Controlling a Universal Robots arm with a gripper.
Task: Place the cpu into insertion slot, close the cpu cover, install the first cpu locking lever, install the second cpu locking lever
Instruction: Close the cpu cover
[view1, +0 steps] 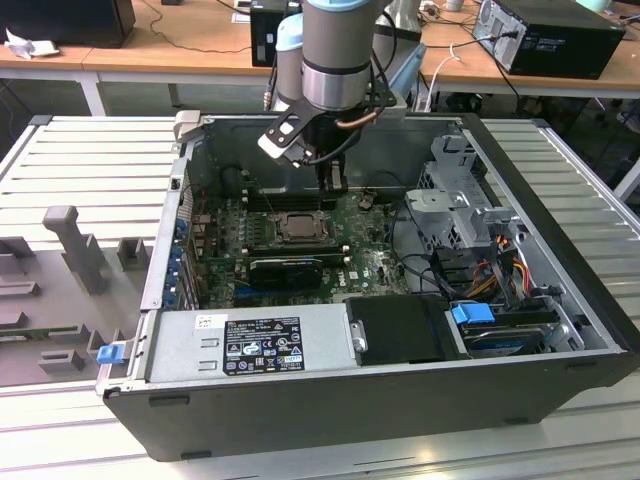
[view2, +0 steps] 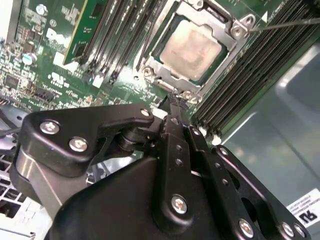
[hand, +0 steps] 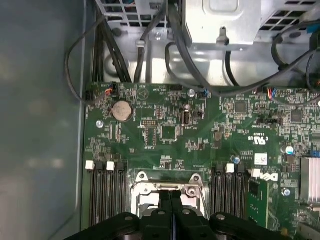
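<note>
So, the cpu (view2: 192, 47) sits in the insertion slot (view1: 297, 228), silver top up, roughly mid-board inside the open PC case (view1: 400, 410) on the ribbed worktop (view1: 90, 160). The cpu cover (view2: 234, 31) lies flat over it, framing the chip thru its square window. A thin wire locking lever (view2: 290, 22) runs off one corner of the frame across the memory slots (view2: 250, 75); can't tell if it's latched. The gripper (view2: 175, 102) hangs at the slot's far edge in the exterior view, tip just beside the cover's rim, poss. touching. Its fingers (hand: 161, 215) are pressed together w/ no gap and nothing visible between them.

Handling, as a guess: the chip is light and stiff but fragile, and the socket contacts under it prob. bend easily, so edges only, no sliding. The cover is thin stiff sheet metal on a hinge; push on the frame, not the window. The lever looks springy, slick and narrow; best taken near its free end w/ steady pressure.
</note>
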